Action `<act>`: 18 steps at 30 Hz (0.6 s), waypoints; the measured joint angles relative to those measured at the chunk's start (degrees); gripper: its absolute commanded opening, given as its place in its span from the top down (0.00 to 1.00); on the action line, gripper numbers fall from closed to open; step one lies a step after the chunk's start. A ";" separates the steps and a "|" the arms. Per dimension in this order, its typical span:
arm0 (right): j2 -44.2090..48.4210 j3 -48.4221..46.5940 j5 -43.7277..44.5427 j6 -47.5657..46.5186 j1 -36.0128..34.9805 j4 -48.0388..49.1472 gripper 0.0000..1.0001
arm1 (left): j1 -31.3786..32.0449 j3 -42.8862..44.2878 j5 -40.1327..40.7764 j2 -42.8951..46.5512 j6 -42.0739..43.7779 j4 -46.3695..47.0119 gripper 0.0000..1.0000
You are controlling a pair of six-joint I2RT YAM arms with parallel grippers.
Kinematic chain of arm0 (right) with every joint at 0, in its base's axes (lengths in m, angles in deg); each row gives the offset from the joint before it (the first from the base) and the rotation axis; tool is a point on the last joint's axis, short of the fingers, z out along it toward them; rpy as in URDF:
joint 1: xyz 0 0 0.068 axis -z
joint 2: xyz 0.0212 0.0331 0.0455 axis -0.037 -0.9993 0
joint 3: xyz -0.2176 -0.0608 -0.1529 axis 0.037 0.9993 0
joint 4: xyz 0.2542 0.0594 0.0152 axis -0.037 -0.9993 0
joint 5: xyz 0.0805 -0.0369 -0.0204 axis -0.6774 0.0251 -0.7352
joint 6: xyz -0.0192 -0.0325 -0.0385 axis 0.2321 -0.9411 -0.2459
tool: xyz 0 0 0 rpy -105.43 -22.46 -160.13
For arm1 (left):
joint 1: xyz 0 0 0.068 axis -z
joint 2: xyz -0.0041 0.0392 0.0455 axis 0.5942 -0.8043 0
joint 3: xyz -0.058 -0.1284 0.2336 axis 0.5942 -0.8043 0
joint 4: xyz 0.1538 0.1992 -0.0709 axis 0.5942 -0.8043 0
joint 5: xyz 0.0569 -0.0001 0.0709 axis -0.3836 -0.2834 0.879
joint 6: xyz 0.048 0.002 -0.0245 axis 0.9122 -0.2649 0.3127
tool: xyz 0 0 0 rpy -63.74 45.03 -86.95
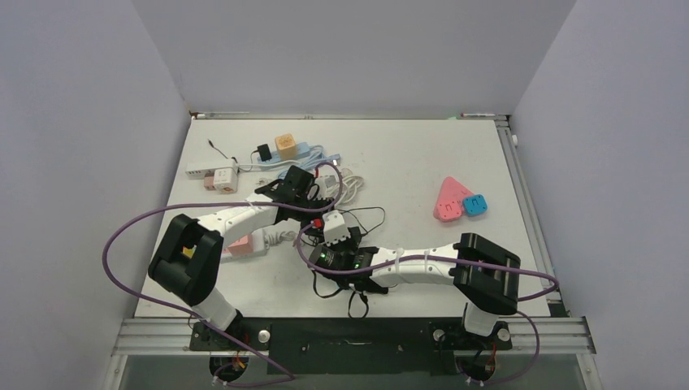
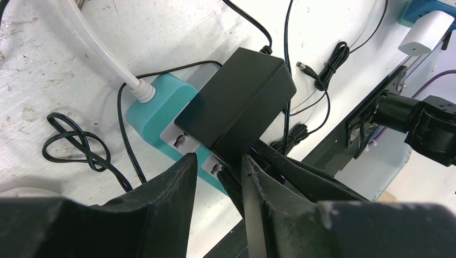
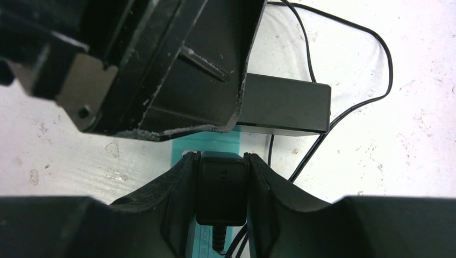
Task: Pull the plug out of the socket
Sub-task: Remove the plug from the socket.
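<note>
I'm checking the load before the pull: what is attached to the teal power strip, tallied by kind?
On the teal power strip:
large black adapter: 1
small black plug: 1
white cord, at the strip's end: 1
Total: 3

On the white desk [image 1: 406, 162], the left pincer [image 1: 315, 195] and right pincer [image 1: 323, 244] meet near the middle among loose black cables [image 1: 370, 215]. At far right, a pink triangular power strip [image 1: 449, 199] touches a blue cube adapter [image 1: 475, 205]. At back left, an orange cube adapter [image 1: 285, 145] sits on a light-blue strip [image 1: 313, 152].
</note>
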 measured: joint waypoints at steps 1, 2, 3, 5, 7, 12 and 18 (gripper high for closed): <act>0.00 0.00 -0.04 0.02 0.02 0.02 0.95 | 0.17 0.09 0.28 0.00 0.17 -0.15 0.69; 0.00 0.02 -0.15 0.04 0.09 0.07 0.95 | 0.33 0.13 0.44 0.00 0.22 -0.24 0.70; 0.02 0.02 -0.33 0.07 0.35 0.15 0.95 | 0.46 0.20 0.55 -0.02 0.24 -0.26 0.70; 0.15 0.31 -0.76 0.09 0.74 0.72 0.95 | 0.66 0.46 0.72 -0.09 0.39 -0.42 0.72; 0.90 1.27 -1.68 0.15 1.20 1.90 0.95 | 0.81 0.72 0.90 -0.28 0.48 -0.63 0.74; 3.89 4.83 -5.95 0.90 3.48 5.73 0.95 | 1.44 1.22 1.36 -0.46 0.72 -0.72 0.75; 7.61 9.16 -11.52 1.60 6.54 9.88 0.95 | 2.21 1.92 1.99 -0.94 0.81 -0.52 0.75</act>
